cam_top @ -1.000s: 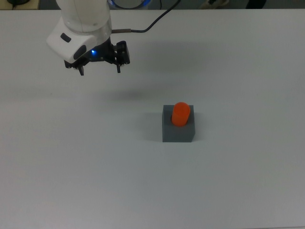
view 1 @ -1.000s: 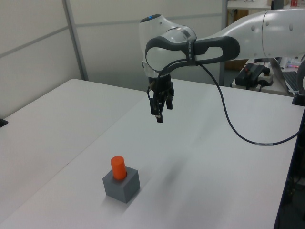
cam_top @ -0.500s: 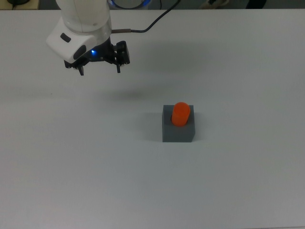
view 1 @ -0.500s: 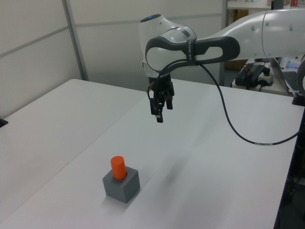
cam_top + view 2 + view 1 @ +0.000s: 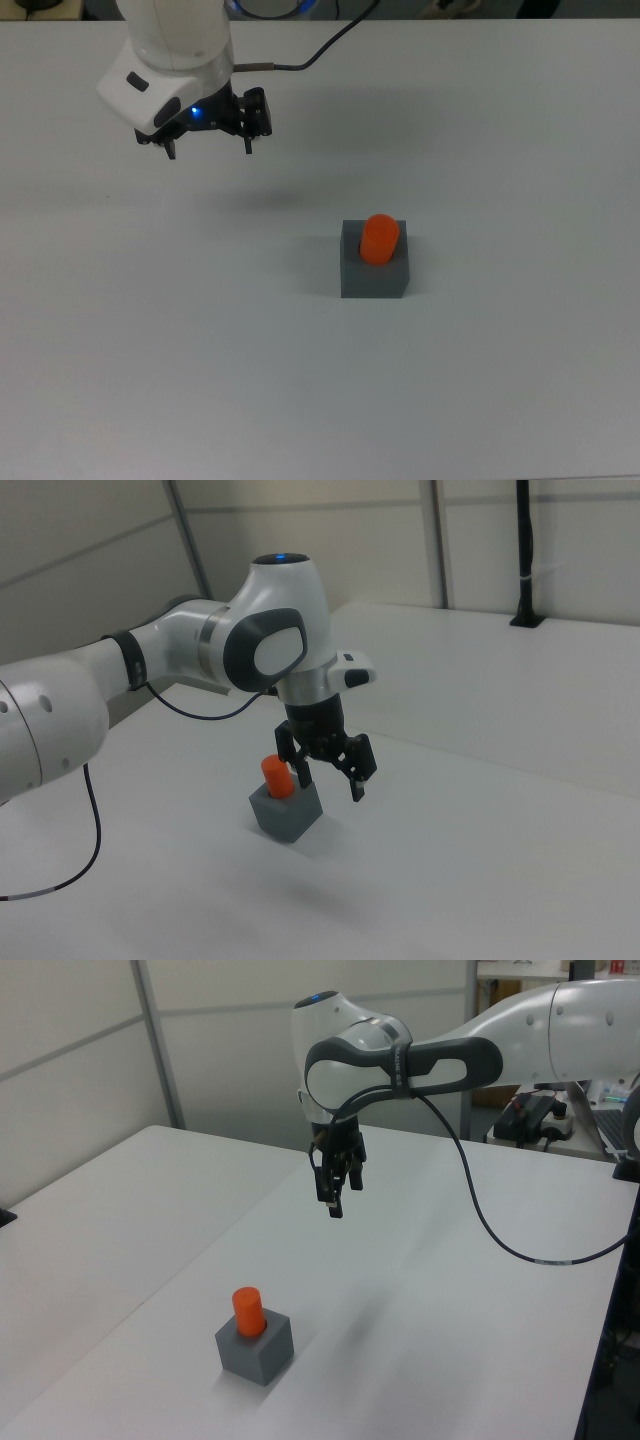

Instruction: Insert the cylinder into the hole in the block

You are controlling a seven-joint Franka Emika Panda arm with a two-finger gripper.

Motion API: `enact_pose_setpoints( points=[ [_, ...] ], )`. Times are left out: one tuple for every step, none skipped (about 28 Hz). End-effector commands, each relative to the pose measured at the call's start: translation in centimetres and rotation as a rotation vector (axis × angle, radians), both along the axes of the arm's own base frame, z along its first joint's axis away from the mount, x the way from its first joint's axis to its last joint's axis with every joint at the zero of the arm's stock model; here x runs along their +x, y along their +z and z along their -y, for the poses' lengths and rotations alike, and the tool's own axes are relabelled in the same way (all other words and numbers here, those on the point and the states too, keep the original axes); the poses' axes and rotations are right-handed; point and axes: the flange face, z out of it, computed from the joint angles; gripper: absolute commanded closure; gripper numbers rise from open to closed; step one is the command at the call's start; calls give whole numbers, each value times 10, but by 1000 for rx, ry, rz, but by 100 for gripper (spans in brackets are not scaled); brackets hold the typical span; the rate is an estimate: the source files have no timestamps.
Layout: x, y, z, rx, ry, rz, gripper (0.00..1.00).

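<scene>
On the bench [image 5: 520, 400], the cylinder [image 5: 379, 238] was seen upright in the block [image 5: 374, 272], its long axis vertical. The end effector [image 5: 210, 148] was held empty, fingers spread wide, well apart toward the top view's upper left.

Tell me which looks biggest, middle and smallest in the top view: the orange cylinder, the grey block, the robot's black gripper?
1. Gripper, though it hangs nearer the camera, which may exaggerate it.
2. Block.
3. Cylinder.
</scene>
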Motion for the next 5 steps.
enact_pose_setpoints(
  points=[
    [-3, -5, 3, 3, 8, -21, 0],
    [-3, -5, 3, 3, 8, -21, 0],
    [-3, -4, 3, 3, 6, -21, 0],
    [-3, -4, 3, 3, 6, -21, 0],
    [-3, -3, 3, 3, 6, -20, 0]
  ],
)
